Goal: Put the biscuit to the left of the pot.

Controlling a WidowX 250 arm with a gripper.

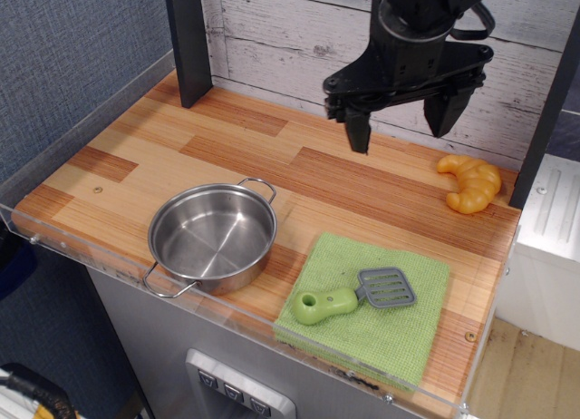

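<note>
Nothing had yet been grasped: the gripper (404, 120) hung above the back of the table (136, 156) with its two fingers (357, 129) spread wide and empty. The biscuit (470, 183) lay at the far right corner, near the back wall, well apart from the pot (212, 237), which sat near the front left edge. The approach step was judged to be in hand. A shift to the right and a descent over the biscuit would be called for next (the spatula (354, 297) on the green cloth (408, 333) was no part of it), then a closing of the fingers across its curved body.
</note>
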